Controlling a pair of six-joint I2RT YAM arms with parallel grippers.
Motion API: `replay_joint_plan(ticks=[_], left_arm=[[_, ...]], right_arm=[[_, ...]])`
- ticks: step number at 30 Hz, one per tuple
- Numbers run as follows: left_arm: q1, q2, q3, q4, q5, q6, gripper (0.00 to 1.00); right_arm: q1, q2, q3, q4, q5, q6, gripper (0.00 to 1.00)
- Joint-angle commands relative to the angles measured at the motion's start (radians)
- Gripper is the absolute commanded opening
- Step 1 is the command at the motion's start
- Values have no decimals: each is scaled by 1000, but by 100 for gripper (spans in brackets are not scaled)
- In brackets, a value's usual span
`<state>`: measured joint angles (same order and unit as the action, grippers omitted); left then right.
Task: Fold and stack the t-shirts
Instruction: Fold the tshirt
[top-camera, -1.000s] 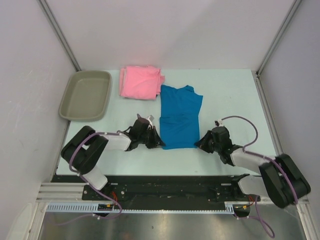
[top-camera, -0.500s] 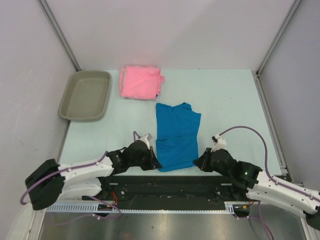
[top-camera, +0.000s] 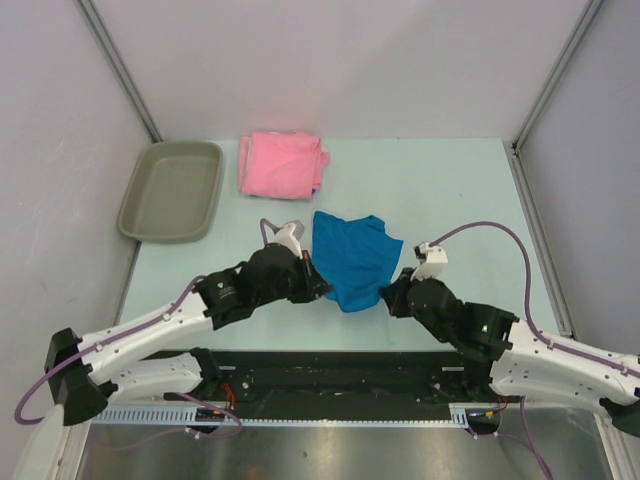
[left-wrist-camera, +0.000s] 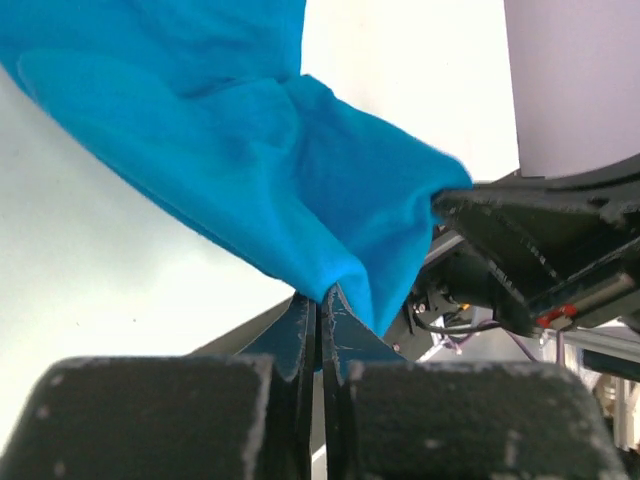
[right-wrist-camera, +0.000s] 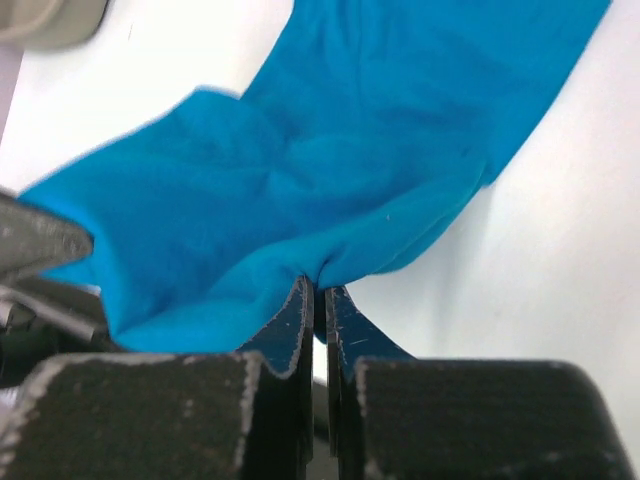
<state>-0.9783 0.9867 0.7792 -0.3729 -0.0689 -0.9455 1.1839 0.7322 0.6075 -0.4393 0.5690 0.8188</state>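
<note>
The bright blue t-shirt (top-camera: 352, 258) hangs bunched above the middle of the table, lifted at its near hem. My left gripper (top-camera: 318, 288) is shut on its near left corner, and in the left wrist view the blue cloth (left-wrist-camera: 270, 170) runs into the closed fingertips (left-wrist-camera: 298, 322). My right gripper (top-camera: 388, 298) is shut on the near right corner; the right wrist view shows the blue cloth (right-wrist-camera: 330, 150) pinched between its fingers (right-wrist-camera: 348, 322). The light pink t-shirt (top-camera: 282, 164) lies folded at the back of the table, apart from both grippers.
A grey-beige plastic tray (top-camera: 172, 190) stands at the back left, beside the pink t-shirt. Grey walls close in the table on the left, back and right. The arms' base rail (top-camera: 330, 385) runs along the near edge.
Both grippers have lifted the blue t-shirt's near hem off the table and carried it away from the near edge; the shirt, flat before, now sags bunched between them.
</note>
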Motion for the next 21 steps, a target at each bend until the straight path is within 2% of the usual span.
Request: replay_joint_plan(ticks=[1,5,6,7,10,16,21], left_arm=[[48,78,94,8,-22,100,0],[139,133,111,57,35,131,0],[154,141,111,69,55,145,0],[185,150,118,78,60,152,0],[246,194,129,106,101,172,0],[340,326,166,186,190,203,0],[377,446,219,226,244,203,0]], right_arm=[[-179,19,38,160,-85,-160,0],[-360,47,37,258,-234,-213,0],[-404,59,40,275,-310,-221,0],[-479,88,41,289,-351,-225,0],[-587,174,47,350,-480,-227,0],[-644,314,70,462,-558,-225,0],[-670,403,101,508,-598,-222,0]])
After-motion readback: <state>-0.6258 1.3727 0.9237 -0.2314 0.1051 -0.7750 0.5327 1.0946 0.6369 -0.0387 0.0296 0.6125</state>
